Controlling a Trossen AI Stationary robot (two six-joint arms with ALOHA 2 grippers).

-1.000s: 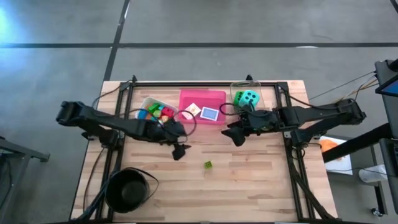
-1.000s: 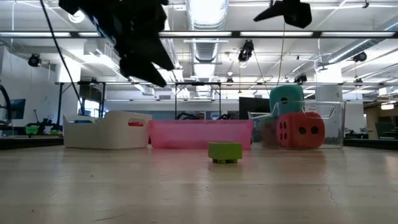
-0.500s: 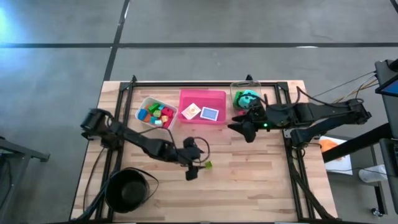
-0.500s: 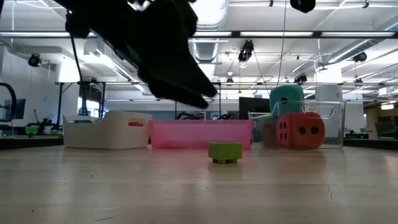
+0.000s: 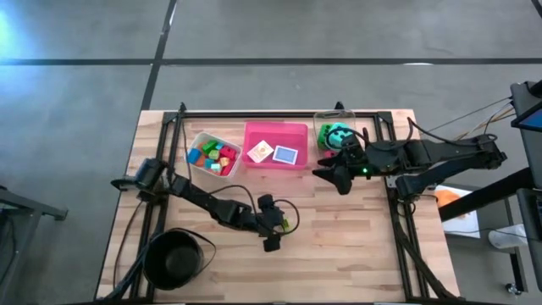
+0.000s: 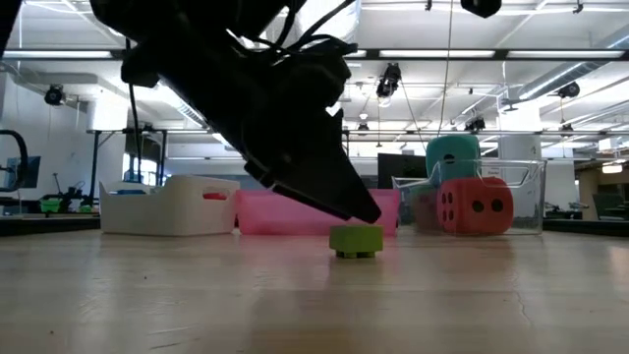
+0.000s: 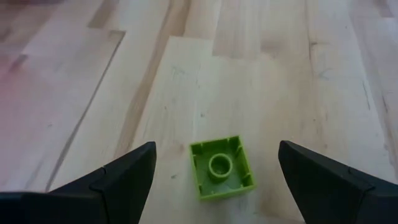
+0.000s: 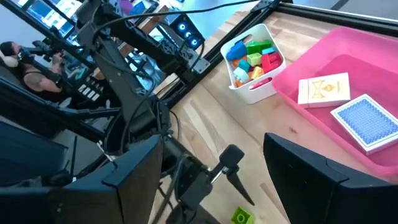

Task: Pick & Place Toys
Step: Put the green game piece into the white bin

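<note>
A small light-green block (image 5: pixel 284 224) lies alone on the wooden table near its middle, hollow side up in the left wrist view (image 7: pixel 221 168). My left gripper (image 5: pixel 278 234) stands low over it and slants down, open. Its two fingers (image 7: pixel 127 174) stand on either side of the block without touching it. My right gripper (image 5: pixel 332 175) hangs open and high beside the clear tray. More toys rest in the far trays: coloured blocks (image 5: pixel 213 155), two cards (image 5: pixel 275 153), and dice (image 6: pixel 474 206).
Along the far edge stand a white tray (image 5: pixel 196 142), a pink tray (image 5: pixel 276 131) and a clear tray (image 5: pixel 332 120). A black round bowl (image 5: pixel 176 258) sits at the near left corner. Bare wood lies to the right of the green block and in front of it.
My left gripper has swung from beside the white tray toward the near edge and the right. It has come down to the green block and stayed open. My right gripper has risen a little and drawn back toward the clear tray. The block has not moved.
</note>
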